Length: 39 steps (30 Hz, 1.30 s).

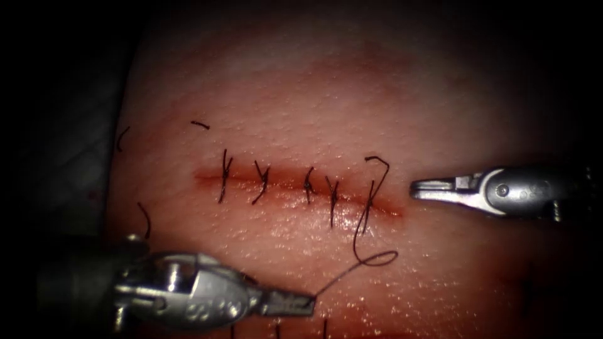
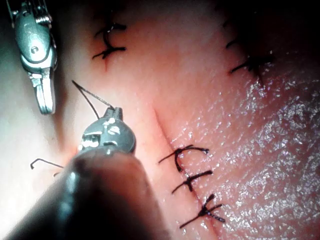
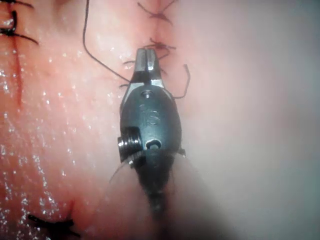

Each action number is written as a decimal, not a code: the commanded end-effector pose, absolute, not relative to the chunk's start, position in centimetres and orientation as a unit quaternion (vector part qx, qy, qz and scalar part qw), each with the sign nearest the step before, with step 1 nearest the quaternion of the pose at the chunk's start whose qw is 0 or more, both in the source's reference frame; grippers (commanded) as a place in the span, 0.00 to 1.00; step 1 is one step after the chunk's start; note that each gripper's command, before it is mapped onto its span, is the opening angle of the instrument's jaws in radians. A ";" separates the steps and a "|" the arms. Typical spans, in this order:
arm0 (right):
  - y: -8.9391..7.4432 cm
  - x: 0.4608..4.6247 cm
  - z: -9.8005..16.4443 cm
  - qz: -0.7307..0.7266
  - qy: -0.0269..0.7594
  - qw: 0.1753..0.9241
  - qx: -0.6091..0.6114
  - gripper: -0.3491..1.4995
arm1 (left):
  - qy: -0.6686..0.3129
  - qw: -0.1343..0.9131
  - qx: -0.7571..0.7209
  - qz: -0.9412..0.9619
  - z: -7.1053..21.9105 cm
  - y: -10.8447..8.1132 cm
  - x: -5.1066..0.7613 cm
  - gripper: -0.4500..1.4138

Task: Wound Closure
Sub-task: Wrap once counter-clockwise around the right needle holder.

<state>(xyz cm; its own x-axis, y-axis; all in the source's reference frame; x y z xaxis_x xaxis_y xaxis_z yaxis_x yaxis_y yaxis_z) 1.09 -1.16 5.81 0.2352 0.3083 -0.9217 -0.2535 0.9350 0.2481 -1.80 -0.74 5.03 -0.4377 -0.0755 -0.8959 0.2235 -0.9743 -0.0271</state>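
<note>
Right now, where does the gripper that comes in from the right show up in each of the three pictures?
Endoscope view: the right gripper is at the picture's right, just past the right end of the cut, shut and holding nothing.
Left wrist view: the right gripper hangs beside the left gripper, which holds the thread.
Right wrist view: the right gripper points at the stitches.
Shared landmark: the row of dark stitches across the cut.

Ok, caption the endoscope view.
Left tool grips thread trailing from the stitched cut; right tool holds nothing.
</note>
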 end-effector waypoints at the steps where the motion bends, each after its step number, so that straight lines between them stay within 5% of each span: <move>1: -1.2 1.32 5.9 0.172 0.600 0.781 0.024 0.00 | 0.074 0.090 0.526 -0.842 5.1 -0.7 -1.87 0.00; 10: -1.4 1.89 6.1 0.097 0.657 0.745 0.067 0.00 | 0.074 0.066 0.544 -0.834 5.3 -0.3 -1.81 0.00; 28: -1.5 1.86 6.0 0.237 0.737 0.631 0.053 0.00 | 0.021 0.001 0.473 -0.881 6.6 -0.1 -2.01 0.00; 30: -1.5 1.86 6.0 0.282 0.725 0.627 0.032 0.17 | 0.023 0.001 0.467 -0.884 6.7 -0.2 -2.09 0.00; 31: -1.5 1.86 6.0 0.282 0.725 0.627 0.032 0.17 | 0.023 0.001 0.467 -0.884 6.7 -0.2 -2.09 0.00; 32: -1.5 1.84 6.0 0.324 0.714 0.620 0.018 0.31 | 0.024 0.000 0.465 -0.885 6.8 -0.3 -2.13 0.00; 36: -1.5 1.80 5.9 0.381 0.692 0.614 -0.013 0.36 | 0.024 0.003 0.463 -0.886 6.8 -0.5 -2.20 0.00; 38: -1.5 1.76 5.9 0.439 0.634 0.633 -0.071 0.56 | 0.023 0.006 0.462 -0.886 6.8 -0.6 -2.24 0.00; 39: -1.6 1.73 5.9 0.461 0.595 0.651 -0.092 0.48 | 0.025 0.008 0.463 -0.886 6.8 -0.6 -2.27 0.00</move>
<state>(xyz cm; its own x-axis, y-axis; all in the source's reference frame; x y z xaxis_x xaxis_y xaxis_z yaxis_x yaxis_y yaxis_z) 1.67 -1.55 5.85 -0.1202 0.4981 -0.8587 -0.7263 0.5456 0.4182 -2.23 -0.65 6.78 -0.5705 0.0076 -0.8212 0.0390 -0.9986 -0.0363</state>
